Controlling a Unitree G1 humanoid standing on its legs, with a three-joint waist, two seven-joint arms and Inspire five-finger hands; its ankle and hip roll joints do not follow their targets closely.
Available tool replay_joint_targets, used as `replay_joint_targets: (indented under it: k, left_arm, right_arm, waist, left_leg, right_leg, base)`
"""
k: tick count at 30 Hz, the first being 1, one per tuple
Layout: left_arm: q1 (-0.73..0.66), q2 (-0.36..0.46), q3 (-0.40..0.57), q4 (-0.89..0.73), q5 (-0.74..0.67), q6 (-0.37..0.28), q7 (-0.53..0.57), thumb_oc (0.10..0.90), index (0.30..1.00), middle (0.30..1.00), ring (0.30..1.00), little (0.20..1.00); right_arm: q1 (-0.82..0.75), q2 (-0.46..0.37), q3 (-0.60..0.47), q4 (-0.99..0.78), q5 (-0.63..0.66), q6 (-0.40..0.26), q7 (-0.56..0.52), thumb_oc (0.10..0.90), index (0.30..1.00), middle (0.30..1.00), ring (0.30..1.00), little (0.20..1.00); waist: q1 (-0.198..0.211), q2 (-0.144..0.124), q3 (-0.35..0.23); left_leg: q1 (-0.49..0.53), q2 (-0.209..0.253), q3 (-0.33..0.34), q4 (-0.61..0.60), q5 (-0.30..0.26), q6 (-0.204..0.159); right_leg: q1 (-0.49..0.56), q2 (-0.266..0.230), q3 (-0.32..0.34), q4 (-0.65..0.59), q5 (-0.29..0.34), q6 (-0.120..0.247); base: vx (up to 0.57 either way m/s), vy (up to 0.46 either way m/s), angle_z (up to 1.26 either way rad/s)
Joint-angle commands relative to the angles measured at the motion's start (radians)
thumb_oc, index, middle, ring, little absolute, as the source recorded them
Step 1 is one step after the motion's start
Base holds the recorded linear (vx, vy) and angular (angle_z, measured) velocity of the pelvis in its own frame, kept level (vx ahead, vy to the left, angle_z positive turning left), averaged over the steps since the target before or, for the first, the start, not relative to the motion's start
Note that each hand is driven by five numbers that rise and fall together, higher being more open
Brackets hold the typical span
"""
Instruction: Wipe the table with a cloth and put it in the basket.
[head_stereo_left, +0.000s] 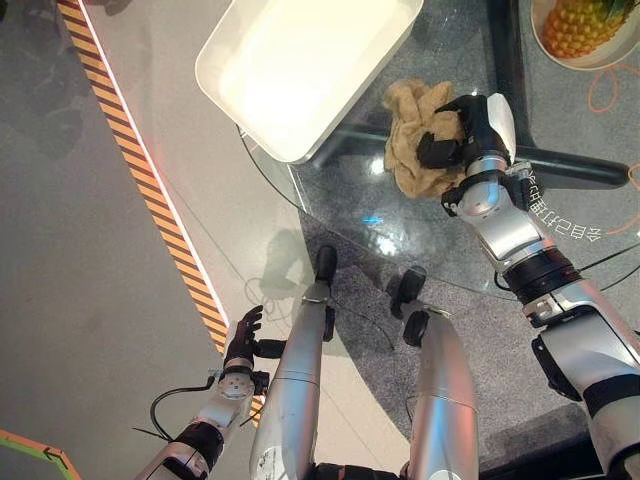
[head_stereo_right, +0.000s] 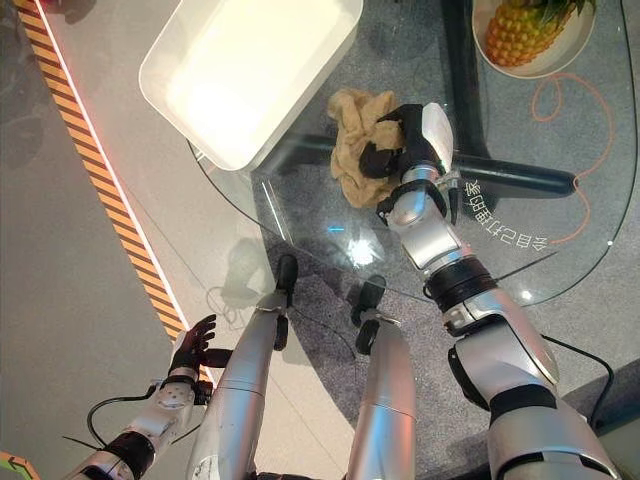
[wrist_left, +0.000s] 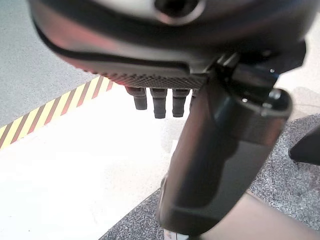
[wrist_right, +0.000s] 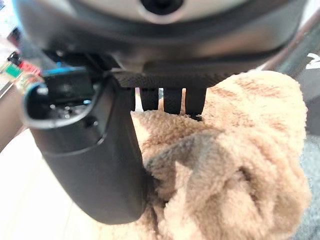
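White characters (head_stereo_left: 565, 222) on the glass table (head_stereo_left: 400, 240), upside down and perhaps mirrored, cannot be read.

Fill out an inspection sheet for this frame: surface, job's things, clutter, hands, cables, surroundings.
Surface: round glass table, dark base visible through it.
Job's things: tan cloth bunched on the glass beside the white basket, which sits at the table's edge.
Clutter: pineapple in a pale bowl.
Hands: right hand curled on the cloth; left hand open, well above the floor.
Cables: the orange looped line is only printed on the glass.
Surroundings: yellow-black striped floor tape.
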Motion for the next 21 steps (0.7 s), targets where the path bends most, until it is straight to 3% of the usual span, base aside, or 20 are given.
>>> replay_joint_targets:
  k: [1,4,8,21]
  left_arm:
    - [0.047,-0.051,-0.063,-0.054,0.039,-0.001,0.022,0.800,0.900,0.900,0.900,0.900]
    - [0.047,-0.051,-0.066,-0.056,0.042,0.002,0.028,0.800,0.900,0.900,0.900,0.900]
    - [0.046,-0.048,-0.066,-0.065,0.047,0.008,0.026,0.800,0.900,0.900,0.900,0.900]
    - [0.035,-0.036,-0.073,-0.073,0.045,0.018,0.022,0.800,0.900,0.900,0.900,0.900]
  right_arm:
    - [0.011,0.089,0.138,-0.065,0.012,-0.042,0.186,0.100,0.300,0.300,0.300,0.200]
    - [0.033,0.109,0.174,-0.101,0.003,-0.105,0.340,0.100,0.300,0.300,0.300,0.200]
    - [0.055,0.131,0.214,-0.154,-0.025,-0.099,0.420,0.100,0.300,0.300,0.300,0.200]
    - [0.086,0.134,0.243,-0.147,-0.043,-0.098,0.377,0.100,0.300,0.300,0.300,0.200]
  waist:
    - [0.044,0.079,-0.018]
    - [0.044,0.076,-0.018]
    - [0.044,0.073,-0.018]
    - [0.039,0.071,-0.018]
  left_leg:
    - [0.019,-0.071,0.141,0.043,-0.104,0.106]
    - [0.015,-0.072,0.140,0.040,-0.101,0.104]
    - [0.017,-0.072,0.141,0.038,-0.097,0.102]
    - [0.021,-0.069,0.141,0.033,-0.090,0.101]
  right_leg:
    - [-0.017,0.036,0.002,-0.083,0.091,0.042]
    - [-0.019,0.036,0.001,-0.089,0.094,0.043]
    - [-0.017,0.034,-0.002,-0.092,0.096,0.044]
    - [-0.013,0.038,-0.003,-0.110,0.107,0.042]
  base:
    - [0.00,-0.014,0.06]
    - [0.00,-0.020,0.01]
    - [0.00,0.000,0.00]
    - [0.00,-0.033,0.05]
